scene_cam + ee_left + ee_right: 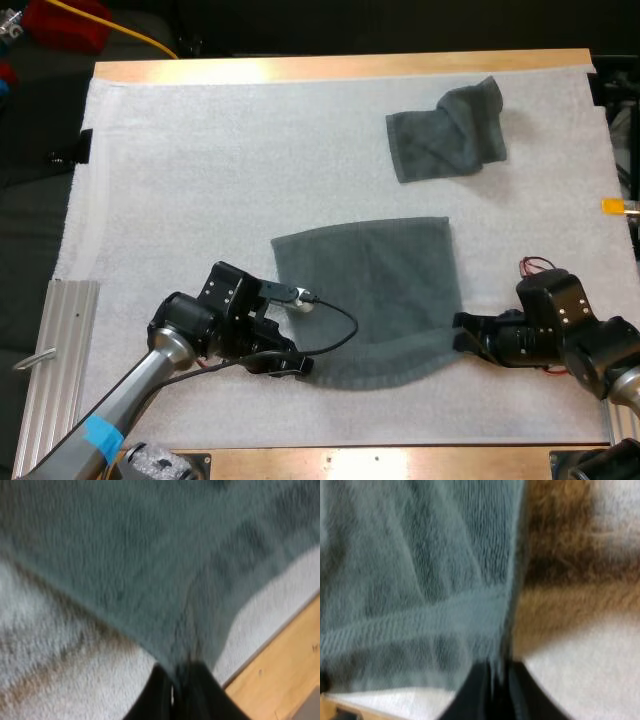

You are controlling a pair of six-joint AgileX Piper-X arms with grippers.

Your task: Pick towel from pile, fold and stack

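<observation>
so right now the spread-out dark grey-green terry towel (375, 295) lies with only its far part on the fuzzy white mat (200, 170), middle of the table toward the near side, and both near corners are held up off it. my left gripper (297, 366) is clamped on the near left corner; from its wrist cam the two black fingers (155, 700) pinch a little peak of cloth between them. my right gripper (460, 337) is closed on the near right corner, though from its own cam the bite looks thin, with little more than the hem between the pads (480, 695). the other one, a crumpled dark grey-green towel (447, 130), sits well apart at the far right of the mat. my read is that the next move is carrying the lifted near edge over to the far edge for the first fold. worries: the right corner could slip out as soon as there's tension, since it holds so little cloth. if the arms don't rise together, the fold comes out skewed. terry also clings to the mat's pile, so the far edge might drag along.
</observation>
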